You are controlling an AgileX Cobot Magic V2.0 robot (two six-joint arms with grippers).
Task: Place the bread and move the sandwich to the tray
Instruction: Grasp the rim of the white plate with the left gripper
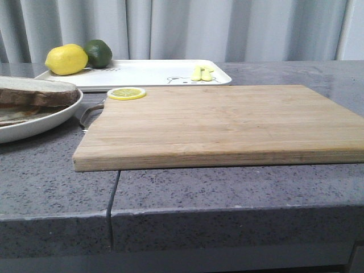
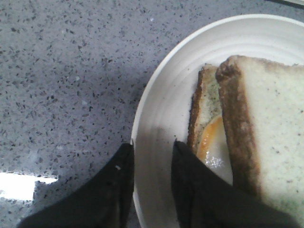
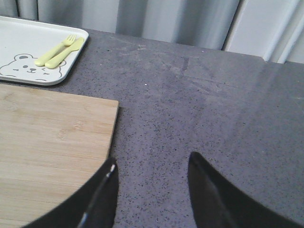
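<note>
The sandwich lies on its round white plate at the counter's left edge. The thick bread is the top slice, over a thinner slice with fried egg. In the front view the bread shows edge-on. My left gripper straddles the plate's rim, one finger outside and one inside, not yet closed on it. The white tray lies at the back and also shows in the right wrist view. My right gripper is open and empty above bare counter, just right of the cutting board. Neither gripper shows in the front view.
A wooden cutting board fills the middle, with a lemon slice on its far left corner. On the tray are a lemon, a lime and yellow cutlery. A grey handle lies between plate and board.
</note>
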